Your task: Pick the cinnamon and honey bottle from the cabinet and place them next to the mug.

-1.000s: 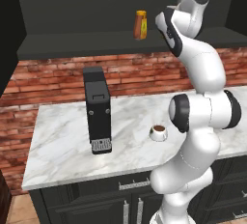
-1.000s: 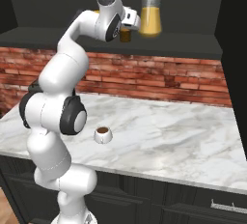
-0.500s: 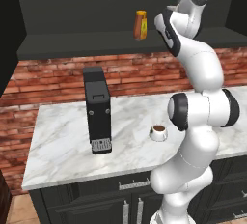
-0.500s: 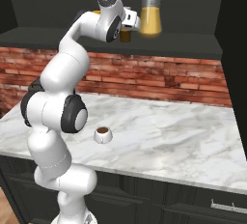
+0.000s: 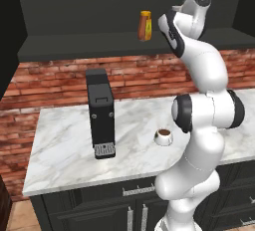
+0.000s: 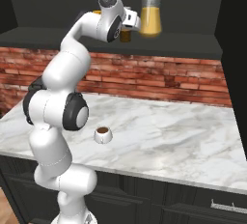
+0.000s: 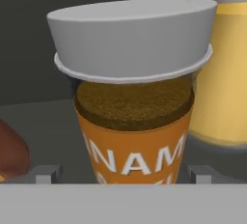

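The cinnamon [image 7: 132, 136] is close in front of the hand, a brown jar with an orange label and a pale flat lid, standing on the cabinet shelf [image 6: 183, 49]. My gripper [image 7: 124, 172] is open, one fingertip [image 7: 47, 172] on each side of the jar with a gap to it. From the right, the gripper [image 6: 131, 26] covers most of the cinnamon [image 6: 126, 36]. The honey bottle [image 5: 145, 25] stands on the shelf [image 5: 74, 43] to the left of the hand, and its edge [image 7: 9, 153] shows beside the jar. The mug [image 6: 102, 134] of dark liquid, also [image 5: 163, 136], sits on the marble counter.
A glass pitcher [image 6: 151, 14] of orange liquid stands on the shelf just right of the jar, seen close as the pitcher [image 7: 224, 73]. A black coffee machine [image 5: 101, 113] stands on the counter [image 5: 60, 145] left of the mug. A brick wall [image 6: 169, 76] runs behind.
The hand has edged slightly closer to the jar on the shelf. Nothing else has moved.
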